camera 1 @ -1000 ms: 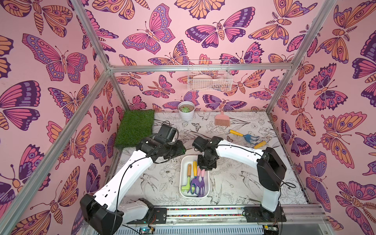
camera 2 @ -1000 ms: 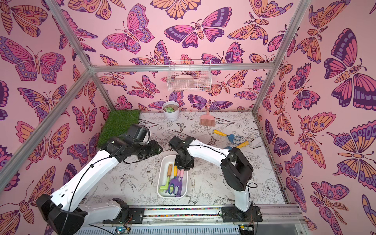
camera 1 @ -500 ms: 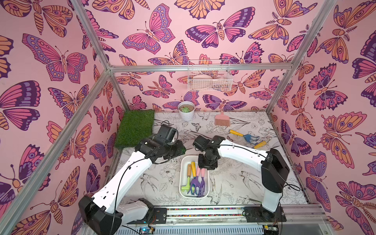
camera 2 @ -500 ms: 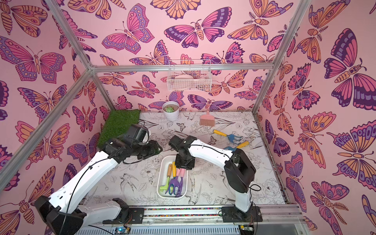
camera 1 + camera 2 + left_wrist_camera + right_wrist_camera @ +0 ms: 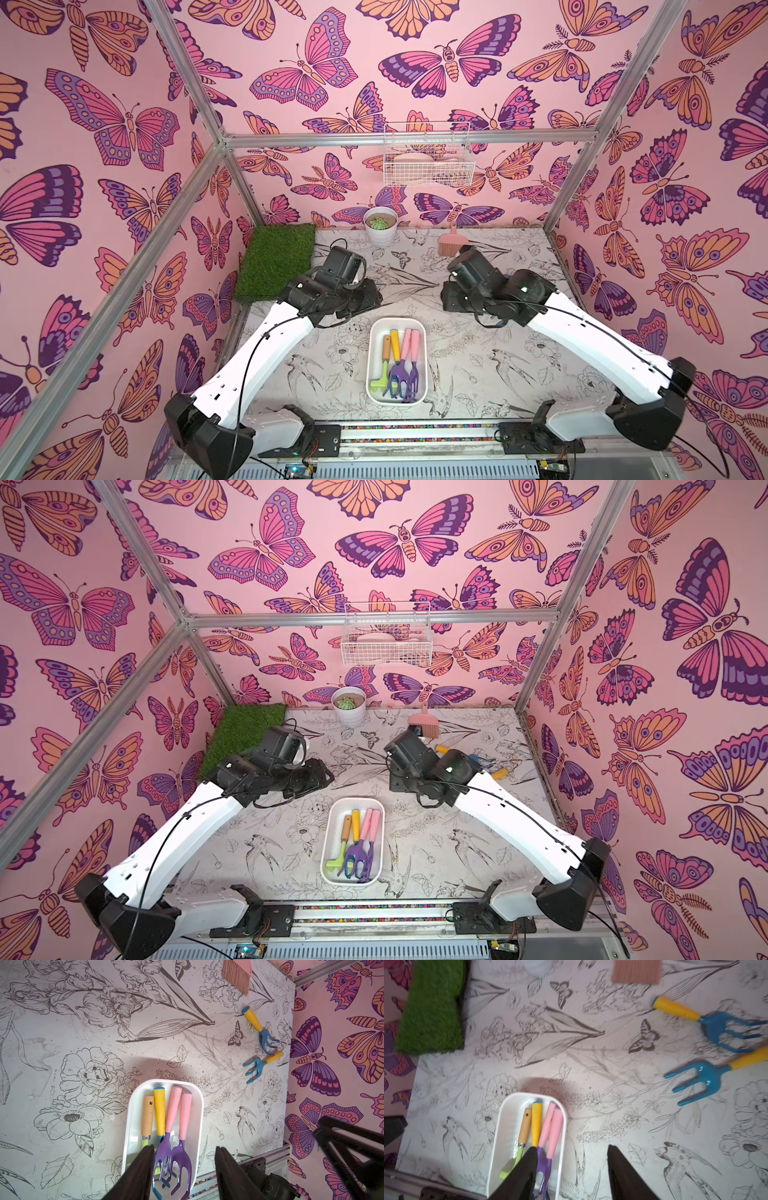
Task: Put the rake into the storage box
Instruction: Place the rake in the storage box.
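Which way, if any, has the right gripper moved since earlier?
Yes: the right gripper has left the storage box's far end, moving back and rightward.

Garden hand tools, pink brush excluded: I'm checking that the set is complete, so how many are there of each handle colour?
Yellow-handled blue tools: 3
Pink-handled purple tools: 2
Wooden-handled green tool: 1
Total: 6

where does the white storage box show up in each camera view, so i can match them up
Top view: storage box sits low in the picture, at the centre.
Top view: storage box again low and central, slightly further left.
Left wrist: storage box close under the camera, its long side running away from it.
Right wrist: storage box close under the camera too, slightly blurred.
Shared landmark: pink brush, well beyond the box.
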Motion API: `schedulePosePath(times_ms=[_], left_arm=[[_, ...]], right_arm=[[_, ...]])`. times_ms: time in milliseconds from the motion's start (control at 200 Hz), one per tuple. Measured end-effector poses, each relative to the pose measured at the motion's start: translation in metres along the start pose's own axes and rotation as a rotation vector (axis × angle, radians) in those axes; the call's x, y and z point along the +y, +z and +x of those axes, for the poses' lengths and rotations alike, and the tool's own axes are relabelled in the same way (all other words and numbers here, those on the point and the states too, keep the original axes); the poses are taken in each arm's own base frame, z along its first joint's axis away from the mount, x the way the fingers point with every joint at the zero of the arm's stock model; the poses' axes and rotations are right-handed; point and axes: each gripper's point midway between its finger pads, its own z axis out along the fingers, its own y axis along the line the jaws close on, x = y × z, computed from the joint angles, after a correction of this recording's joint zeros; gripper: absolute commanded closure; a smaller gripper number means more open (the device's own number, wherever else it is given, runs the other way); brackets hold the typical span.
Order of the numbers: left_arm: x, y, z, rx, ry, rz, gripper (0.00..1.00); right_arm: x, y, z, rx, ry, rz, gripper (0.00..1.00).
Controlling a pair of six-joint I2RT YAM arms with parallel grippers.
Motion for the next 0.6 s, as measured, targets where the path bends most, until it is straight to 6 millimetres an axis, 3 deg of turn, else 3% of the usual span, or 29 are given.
schedulePosePath(times_ms=[285,456,596], left_arm=[[-0.006,0.023,-0.01,0.026,0.02,-0.022,0.45],[-0.019,0.038,-0.02,0.051,0.046,-0.008,0.46],[-0.029,0.056,-0.025,0.085,0.067,0.008,0.46]], right_arm=[[-0.079,0.007,-0.037,-0.034,0.141,0.123,0.4],[-0.117,0.015,-0.035,0.014,0.214,0.169,0.41],[-0.154,0.028,-0.022,0.078,0.3,0.215,0.44]])
